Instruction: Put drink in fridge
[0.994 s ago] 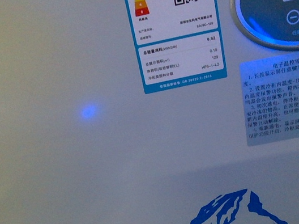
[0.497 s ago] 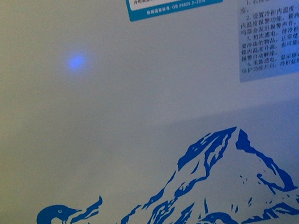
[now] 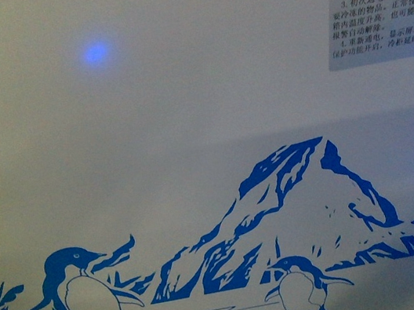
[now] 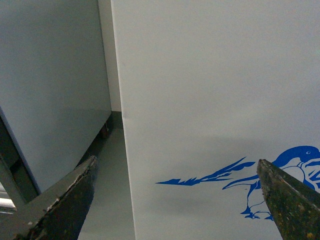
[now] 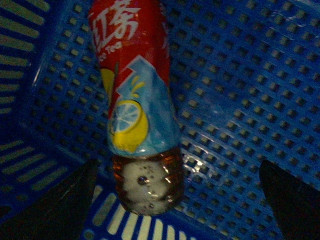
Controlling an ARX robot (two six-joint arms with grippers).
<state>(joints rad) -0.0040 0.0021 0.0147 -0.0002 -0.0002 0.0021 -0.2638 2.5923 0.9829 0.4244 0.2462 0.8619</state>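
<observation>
right gripper [image 5: 177, 169] spread wide over drink [image 5: 140, 100] (centre frame, lying in blue basket [image 5: 250, 75]). pickup step, likely; next needs lowering and clamping.

The fridge [image 3: 186, 126] wall fills the front view, with a big penguin [image 3: 85, 303] low on the left, a small penguin [image 3: 299, 289] further right, the mountain [image 3: 295, 204] between and above them, and a sticker [image 3: 381, 6] in the top right corner. Another cabinet [image 4: 50, 90] stands beside the fridge, with a strip of floor [image 4: 111, 150] between them. The drink [image 5: 140, 105] lies in a basket [image 5: 240, 100], between the wide-apart fingers [image 5: 60, 210] of the right gripper [image 5: 178, 165], touching neither.
</observation>
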